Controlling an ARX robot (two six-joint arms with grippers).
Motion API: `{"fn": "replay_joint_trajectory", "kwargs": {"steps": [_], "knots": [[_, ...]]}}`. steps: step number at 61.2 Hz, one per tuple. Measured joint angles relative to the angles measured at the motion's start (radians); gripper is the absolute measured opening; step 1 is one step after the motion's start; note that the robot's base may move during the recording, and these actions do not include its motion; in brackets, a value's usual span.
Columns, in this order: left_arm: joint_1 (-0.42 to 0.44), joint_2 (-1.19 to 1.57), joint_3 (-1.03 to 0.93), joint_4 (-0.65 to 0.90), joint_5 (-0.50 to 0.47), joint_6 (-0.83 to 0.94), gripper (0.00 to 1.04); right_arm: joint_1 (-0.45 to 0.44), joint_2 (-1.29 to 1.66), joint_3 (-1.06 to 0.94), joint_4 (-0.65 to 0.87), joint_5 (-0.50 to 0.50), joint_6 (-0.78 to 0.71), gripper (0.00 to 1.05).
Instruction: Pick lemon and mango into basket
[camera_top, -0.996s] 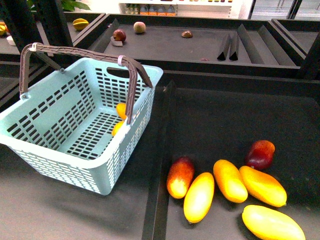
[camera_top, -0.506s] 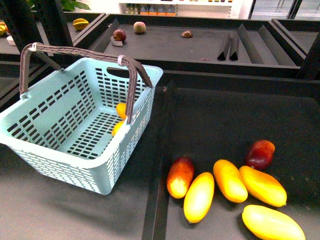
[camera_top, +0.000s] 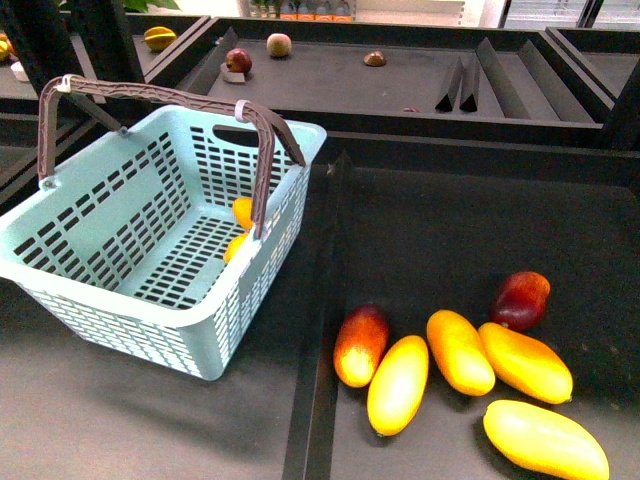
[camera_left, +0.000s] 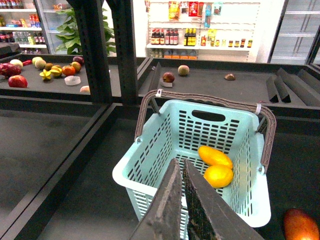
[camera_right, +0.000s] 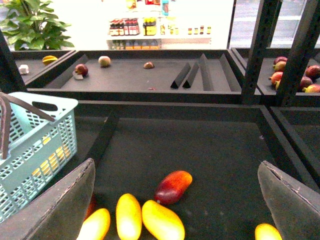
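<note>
Already the lemon (camera_left: 218, 176) and a mango (camera_left: 215, 156) lie inside the basket (camera_left: 150, 165).

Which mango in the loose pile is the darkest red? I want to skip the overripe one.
The mango at the back of the pile, farthest from the robot and right of the basket. It is deep maroon nearly all over; the others are yellow, orange, or only part red.

Dark, shallow display bins (camera_top: 450, 230) with raised black rims fill the scene, set side by side and in rows, parted by low black dividers (camera_top: 318, 330). Black upright posts (camera_left: 92, 50) rise between the bins on the left. Far behind stands a brightly lit white wall with store shelves (camera_left: 200, 37) holding bottles and packets. A leafy green plant (camera_right: 27, 22) stands at the far left, and glass-door coolers (camera_left: 295, 30) at the far right.
</note>
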Motion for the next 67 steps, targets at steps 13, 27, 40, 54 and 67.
{"fn": "replay_joint_trajectory", "kwargs": {"steps": [13,27,40,54,67], "knots": [[0.0,-0.178,0.0,-0.185,0.0,0.0,0.03,0.0,0.0,0.0,0.0,0.0,0.0,0.96],[0.0,-0.182,0.0,-0.187,0.0,0.0,0.03,0.0,0.0,0.0,0.0,0.0,0.0,0.96],[0.0,-0.182,0.0,-0.187,0.0,0.0,0.12,0.0,0.0,0.0,0.0,0.0,0.0,0.96],[0.0,-0.182,0.0,-0.187,0.0,0.0,0.64,0.0,0.0,0.0,0.0,0.0,0.0,0.96],[0.0,-0.182,0.0,-0.187,0.0,0.002,0.98,0.0,0.0,0.0,0.0,0.0,0.0,0.96]]}}
